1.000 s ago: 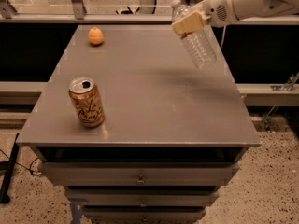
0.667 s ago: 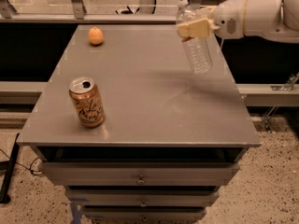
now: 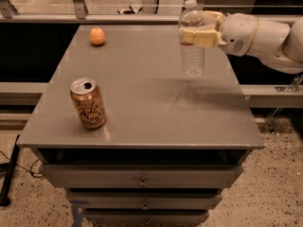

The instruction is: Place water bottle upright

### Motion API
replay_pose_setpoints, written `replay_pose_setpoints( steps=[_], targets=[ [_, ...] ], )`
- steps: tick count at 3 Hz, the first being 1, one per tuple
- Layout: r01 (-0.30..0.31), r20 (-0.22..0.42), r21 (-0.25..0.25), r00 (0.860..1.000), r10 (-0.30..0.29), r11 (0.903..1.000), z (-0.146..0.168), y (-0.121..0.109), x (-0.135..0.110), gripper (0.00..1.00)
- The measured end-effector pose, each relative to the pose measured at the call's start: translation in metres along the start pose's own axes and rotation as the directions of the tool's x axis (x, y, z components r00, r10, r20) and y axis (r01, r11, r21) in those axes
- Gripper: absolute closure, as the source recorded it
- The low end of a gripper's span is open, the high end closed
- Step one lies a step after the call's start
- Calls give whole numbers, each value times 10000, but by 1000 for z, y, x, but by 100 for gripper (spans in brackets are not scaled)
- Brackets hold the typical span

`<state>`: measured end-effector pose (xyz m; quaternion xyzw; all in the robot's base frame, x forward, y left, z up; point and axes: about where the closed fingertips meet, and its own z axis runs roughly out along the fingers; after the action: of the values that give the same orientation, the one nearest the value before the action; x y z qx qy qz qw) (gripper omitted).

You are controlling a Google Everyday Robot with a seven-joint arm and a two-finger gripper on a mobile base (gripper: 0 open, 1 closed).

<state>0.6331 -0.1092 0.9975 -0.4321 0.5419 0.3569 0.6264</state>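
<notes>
The water bottle (image 3: 193, 60) is being held upright at about 2 o'clock above the grey table (image 3: 142, 103). It is being pinched just below its shoulder by the gripper (image 3: 190, 36), whose arm is being seen at the 3 o'clock side. The base is not touching the tabletop. An orange-tan can (image 3: 88, 103) is being kept standing at 8 o'clock, and an orange (image 3: 97, 36) is being left at 11 o'clock.
</notes>
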Motion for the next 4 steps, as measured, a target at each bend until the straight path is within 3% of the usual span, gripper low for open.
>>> replay_pose_setpoints(
  steps=[1, 2, 4],
  targets=[
    [723, 778, -335, 9945, -696, 9968, -6, 12, 3, 100],
    [961, 1308, -529, 9875, -885, 9940, -10, 18, 13, 100],
    [568, 1899, -557, 9808, -453, 9968, -15, 19, 32, 100]
  ],
)
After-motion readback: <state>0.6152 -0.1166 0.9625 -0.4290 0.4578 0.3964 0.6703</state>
